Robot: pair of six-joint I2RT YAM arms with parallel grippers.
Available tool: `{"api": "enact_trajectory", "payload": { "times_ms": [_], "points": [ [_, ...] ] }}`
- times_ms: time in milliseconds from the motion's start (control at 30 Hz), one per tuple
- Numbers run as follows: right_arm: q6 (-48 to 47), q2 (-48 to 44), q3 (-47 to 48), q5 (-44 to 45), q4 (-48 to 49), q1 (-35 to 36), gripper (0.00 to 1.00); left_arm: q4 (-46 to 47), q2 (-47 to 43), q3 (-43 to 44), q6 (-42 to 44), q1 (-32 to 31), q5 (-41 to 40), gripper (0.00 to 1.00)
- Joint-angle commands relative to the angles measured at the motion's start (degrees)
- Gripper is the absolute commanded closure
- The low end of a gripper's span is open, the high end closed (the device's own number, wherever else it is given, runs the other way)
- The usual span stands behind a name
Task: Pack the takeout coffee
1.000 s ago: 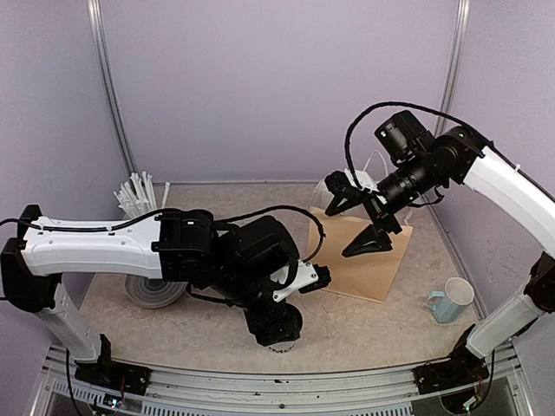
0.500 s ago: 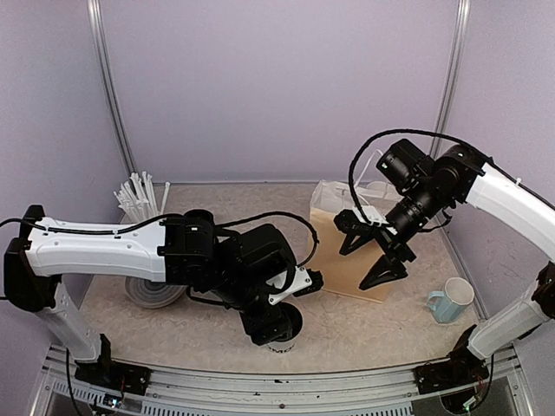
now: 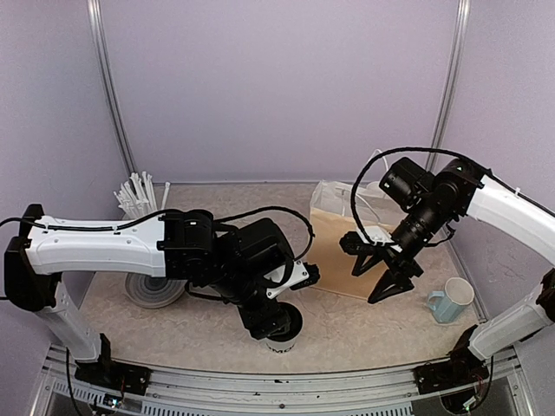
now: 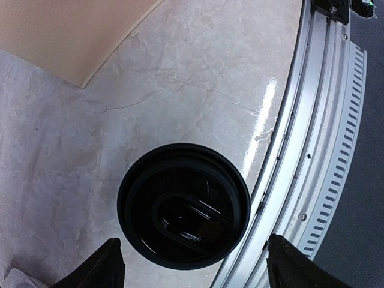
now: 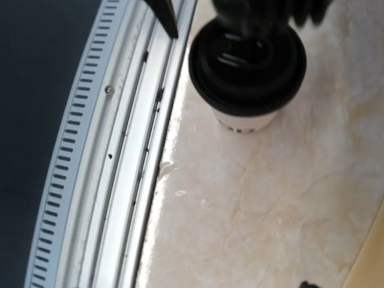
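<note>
Glossy black plastic lid (image 4: 183, 204), round with a raised oval, tops the white paper coffee cup (image 3: 282, 346) standing on the marbled beige table (image 4: 72, 138) by the ribbed metal rail (image 4: 318, 120). Left gripper (image 4: 193, 240) hangs straight over it, fingers wide apart, touching nothing. Right gripper (image 3: 375, 276), bent down before the flat brown paper bag (image 3: 334, 251), is spread and empty too.

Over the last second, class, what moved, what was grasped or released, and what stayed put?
The right gripper swung down from above the paper bag to its front, nearer the mug, jaws open and empty. The left gripper barely moved, staying open over the lidded cup. Nothing was grasped or released. The bag, mug and straws stayed put.
</note>
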Motion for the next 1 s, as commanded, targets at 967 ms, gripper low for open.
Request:
{"api": "enact_trajectory", "payload": {
  "times_ms": [967],
  "points": [
    [1.34,-1.50,-1.32,-0.28,0.27,0.37,0.24,-4.56,8.26,6.33,1.76,2.07,-0.92,0.21]
  ]
}}
